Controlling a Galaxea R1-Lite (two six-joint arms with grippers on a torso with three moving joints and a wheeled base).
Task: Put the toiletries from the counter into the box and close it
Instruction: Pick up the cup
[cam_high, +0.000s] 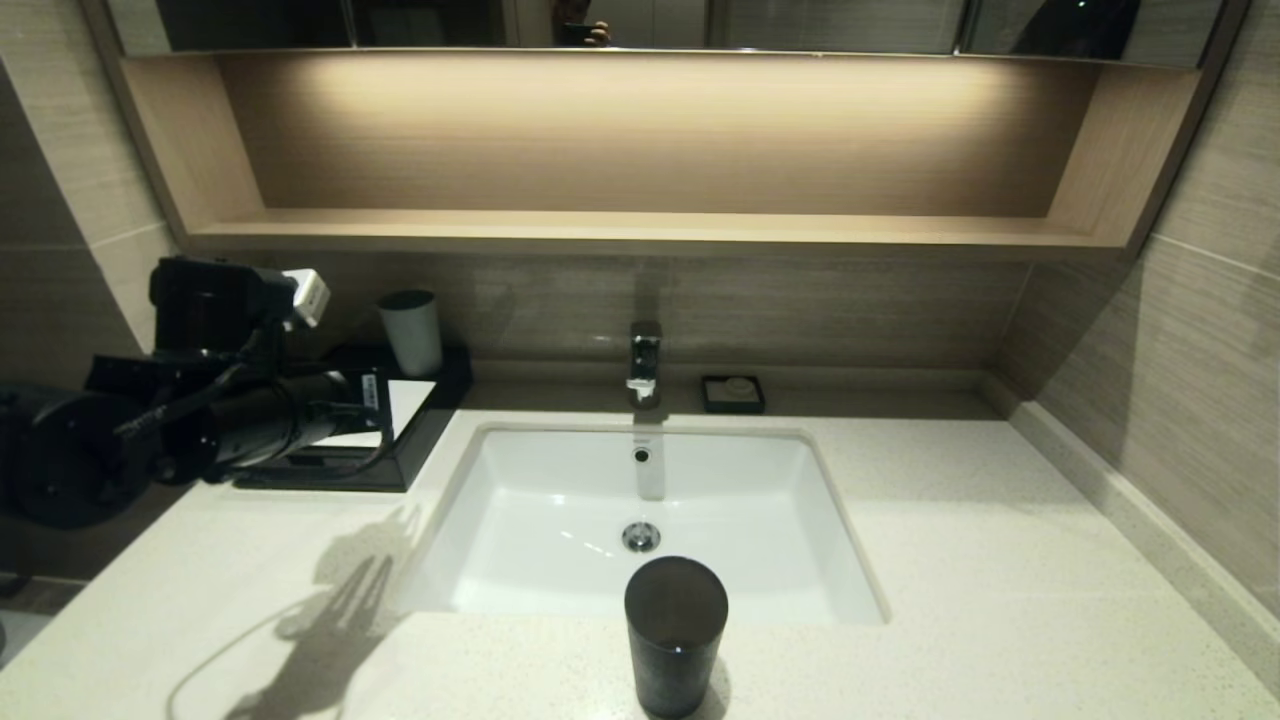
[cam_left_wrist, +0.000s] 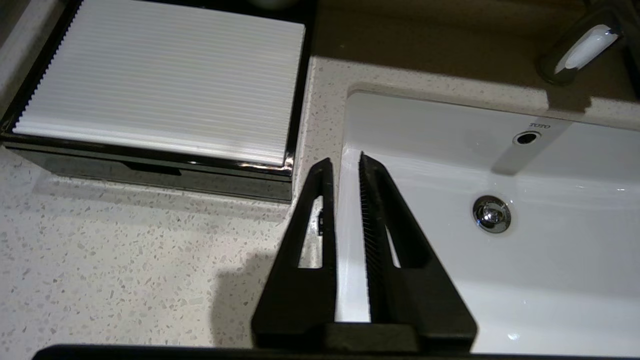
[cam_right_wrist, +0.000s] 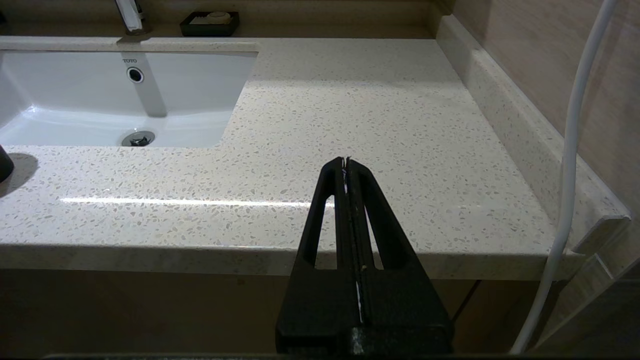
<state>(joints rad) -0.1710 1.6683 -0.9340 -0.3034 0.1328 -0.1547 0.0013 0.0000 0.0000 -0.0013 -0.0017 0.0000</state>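
The black box (cam_left_wrist: 150, 172) with its white ribbed top panel (cam_left_wrist: 160, 85) stands on the counter (cam_high: 1000, 560) left of the sink (cam_high: 790, 560); its front drawer looks pushed in. It also shows in the head view (cam_high: 420, 440), partly behind my left arm. No toiletries but a bar of soap show in any view. My left gripper (cam_left_wrist: 344, 161) hovers over the counter edge between the box's right front corner and the sink, its fingers a narrow gap apart and empty. My right gripper (cam_right_wrist: 346, 161) is shut and empty above the counter's front edge, right of the sink.
A tall dark cup (cam_high: 675, 635) stands at the counter's front edge before the sink. A white cup (cam_high: 410, 330) stands on the box's back. The faucet (cam_high: 645, 365) and a small black soap dish (cam_high: 733, 393) are at the back. A wall borders the right.
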